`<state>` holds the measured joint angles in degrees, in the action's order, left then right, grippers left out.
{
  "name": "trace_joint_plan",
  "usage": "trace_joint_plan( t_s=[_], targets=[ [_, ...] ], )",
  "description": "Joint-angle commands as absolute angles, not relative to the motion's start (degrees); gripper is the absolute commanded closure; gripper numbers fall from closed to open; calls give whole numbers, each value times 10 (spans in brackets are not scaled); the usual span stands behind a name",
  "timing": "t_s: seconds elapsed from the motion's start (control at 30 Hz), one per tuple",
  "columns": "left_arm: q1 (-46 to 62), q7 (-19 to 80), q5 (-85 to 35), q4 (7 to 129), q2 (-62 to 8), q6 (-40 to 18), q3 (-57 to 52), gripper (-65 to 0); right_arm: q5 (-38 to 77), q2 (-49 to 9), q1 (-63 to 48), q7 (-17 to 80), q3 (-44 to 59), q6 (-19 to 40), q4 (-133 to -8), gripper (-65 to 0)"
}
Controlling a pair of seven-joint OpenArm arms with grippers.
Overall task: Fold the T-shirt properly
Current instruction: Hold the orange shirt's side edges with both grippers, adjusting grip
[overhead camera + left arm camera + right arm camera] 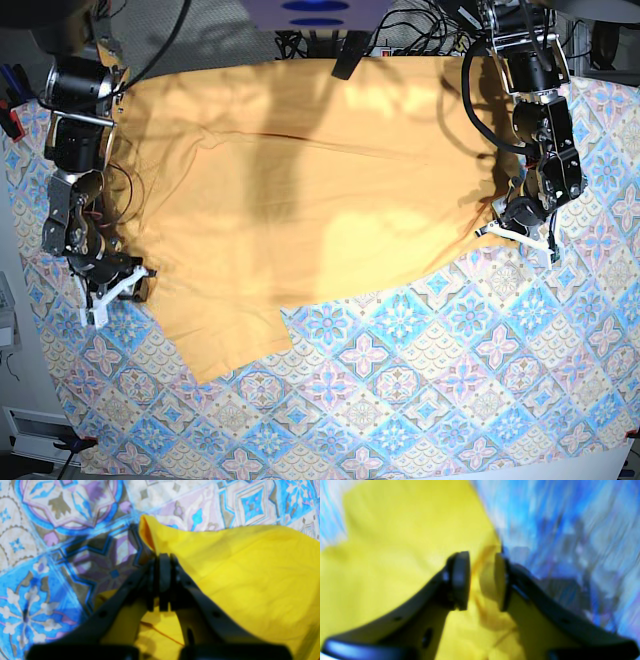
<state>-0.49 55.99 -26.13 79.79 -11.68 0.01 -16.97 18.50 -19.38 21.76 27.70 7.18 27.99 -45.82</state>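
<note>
a: shirt (300, 190), yellow-orange, spread over the far half of the counter; a blue-pink tiled cloth (450, 380) covers the counter beneath it. one sleeve lies toward the near left in the base view. where do the hands stand?

b: left hand (161, 560), base-view right, at the shirt's right edge; jaws together, clamped on a raised fold of yellow fabric. the fold stands up from the cloth just ahead of the fingertips.

a: and the right hand (482, 577)?

b: base-view left, at the shirt's left edge, low over the counter. jaws apart, with a gap between the two pads (460, 580). a wrinkle of yellow fabric lies in that gap; whether either pad touches it cannot be told, since the wrist view is blurred.

a: lettering on the shirt?

b: none visible on the upward face. a shadow band runs down the middle of the shirt, and a thin crease crosses its upper part.
</note>
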Motion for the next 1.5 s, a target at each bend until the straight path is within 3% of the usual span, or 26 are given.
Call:
trace_joint_plan(
  t_s=[0.0,0.37,0.6,1.1,1.3,1.47],
  targets=[
    [-14,553,-264,809,-124,-1,-171,0,190,-204,233,262,73,280,-466,-208],
    [-10,553,-264,809,-124,-1,-172,0,190,-204,303,186,71,280,-273,-235],
    [-9,553,-264,809,-124,-1,-172,0,190,-205,303,180,33,279,-263,-338],
    [-9,553,-264,809,-124,-1,-172,0,190,-212,304,153,34,279,-263,-347],
    [-9,553,-264,809,-124,-1,-172,0,190,-213,303,158,33,279,-262,-431],
    [-9,553,-264,809,-124,-1,-172,0,190,-213,302,158,11,279,-262,-432]
  ],
)
